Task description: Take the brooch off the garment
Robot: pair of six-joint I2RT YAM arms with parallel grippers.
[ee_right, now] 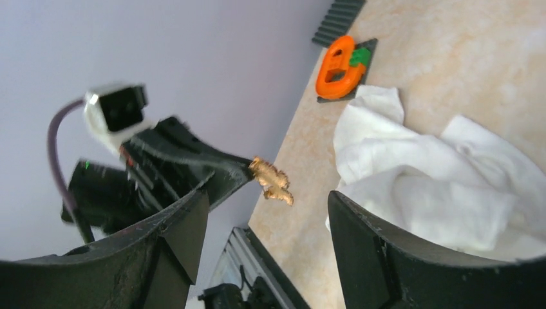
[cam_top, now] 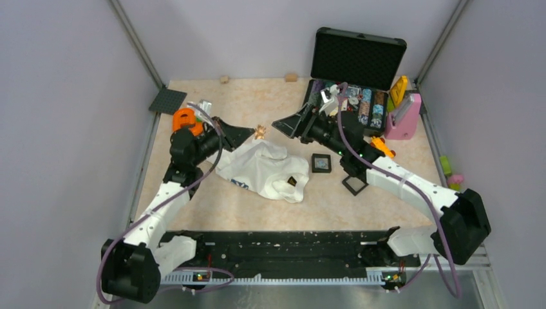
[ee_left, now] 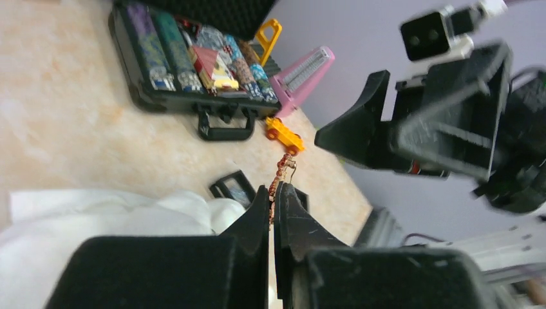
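Note:
My left gripper (cam_top: pixel 252 133) is shut on the brooch (cam_top: pixel 260 132), a tiny orange-red flower pin. It holds the brooch in the air, clear of the white garment (cam_top: pixel 267 168). In the left wrist view the brooch (ee_left: pixel 283 172) sticks out edge-on from between the closed fingertips (ee_left: pixel 263 201). In the right wrist view the brooch (ee_right: pixel 270 181) hangs at the tip of the left arm's fingers. My right gripper (cam_top: pixel 288 125) is open and empty, raised beside the brooch, with the garment (ee_right: pixel 438 187) below it. The garment lies crumpled on the table with its black tag (cam_top: pixel 291 181) showing.
An open black case (cam_top: pixel 353 77) of patterned pieces stands at the back right, with a pink object (cam_top: pixel 404 118) and an orange toy car (cam_top: pixel 382 148) beside it. Two small black frames (cam_top: pixel 321 162) lie right of the garment. An orange letter toy (cam_top: pixel 185 118) sits at the left.

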